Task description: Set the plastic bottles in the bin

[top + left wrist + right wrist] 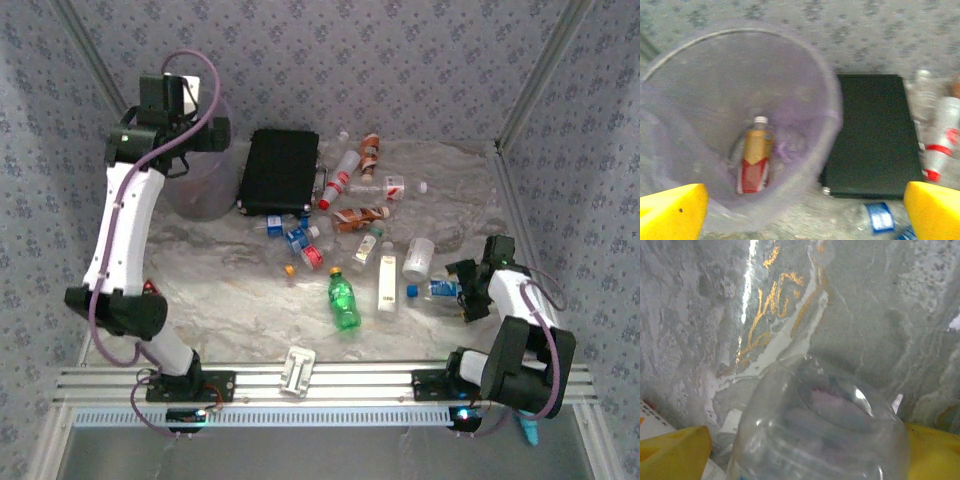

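Sideways, clear bottle [438,289] lies, cap [412,291] pointing left.

- No words, brands or numbers can be read on anything here.
- The bottle [755,160] lying in the bin [805,65] has a red and orange label, too blurry to read.
- The small bottle [881,220] just near the black case [875,135] has a blue label, also too blurry.
- The white bottle [940,145] on the right has a red band, with no clear letters.
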You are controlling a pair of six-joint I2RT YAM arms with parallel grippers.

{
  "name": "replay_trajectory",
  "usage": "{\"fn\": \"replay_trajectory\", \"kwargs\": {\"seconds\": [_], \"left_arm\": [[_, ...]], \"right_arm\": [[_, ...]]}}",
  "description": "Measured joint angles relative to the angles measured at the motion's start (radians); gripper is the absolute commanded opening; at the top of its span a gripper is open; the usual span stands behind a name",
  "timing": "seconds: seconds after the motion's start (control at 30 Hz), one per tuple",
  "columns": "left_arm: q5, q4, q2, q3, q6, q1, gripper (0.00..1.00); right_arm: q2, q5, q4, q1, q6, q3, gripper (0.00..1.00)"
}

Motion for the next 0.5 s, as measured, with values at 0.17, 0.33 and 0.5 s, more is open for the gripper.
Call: {"fn": "replay_trajectory", "kwargs": {"seconds": [0.17, 0.33, 0.5], "left_arm": [[0.172, 0.095, -0.154, -0.239, -0.054, -0.105, 1.00], [0.328, 0.248, -0.219, -0.522, -0.164, -0.193, 1.00], [0.381, 0.354, -0.220, -0.708, -0.250, -0.282, 1.00]], "right_arm": [[0.026, 0.002, 0.008, -0.003, 0.012, 0.000, 0.86], [0.029, 0.010, -0.002, -0.005, 0.018, 0.001, 0.78], [0.033, 0.013, -0.016, -0.006, 0.013, 0.006, 0.68]]}}
